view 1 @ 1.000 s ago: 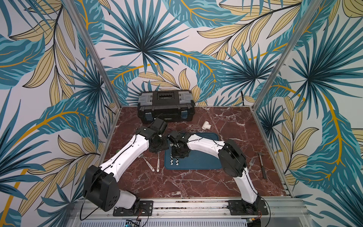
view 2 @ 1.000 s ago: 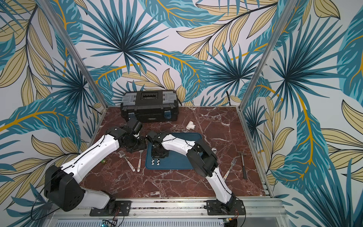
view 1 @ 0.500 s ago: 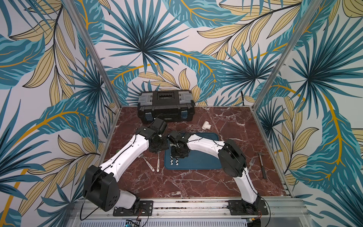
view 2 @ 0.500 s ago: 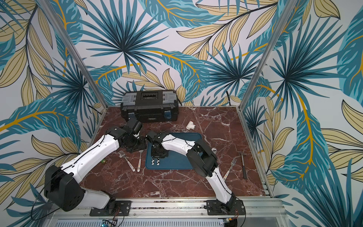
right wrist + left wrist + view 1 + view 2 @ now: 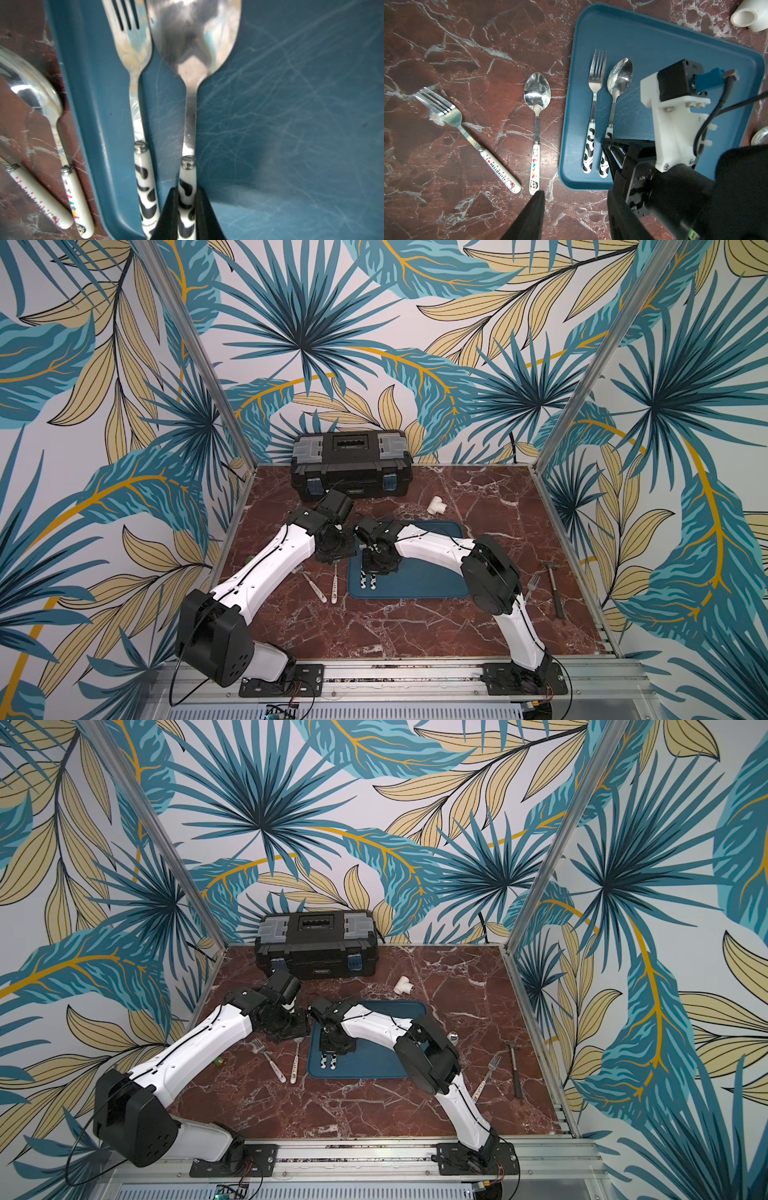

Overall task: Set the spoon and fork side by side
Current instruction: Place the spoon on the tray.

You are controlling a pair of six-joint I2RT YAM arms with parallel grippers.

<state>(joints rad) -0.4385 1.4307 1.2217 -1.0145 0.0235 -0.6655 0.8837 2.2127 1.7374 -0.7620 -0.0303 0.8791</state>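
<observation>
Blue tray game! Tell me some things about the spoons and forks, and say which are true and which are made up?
The cow-spotted fork and cow-spotted spoon lie side by side on the blue tray. True.
The right gripper pinches the fork. False: it is shut on the cow-spotted spoon's handle.
The Hello Kitty fork lies on the tray. False: it lies on the marble table, beside the tray.
The toolbox is closed. True.

Spoon bowl cropped; fork tines cropped.
</observation>
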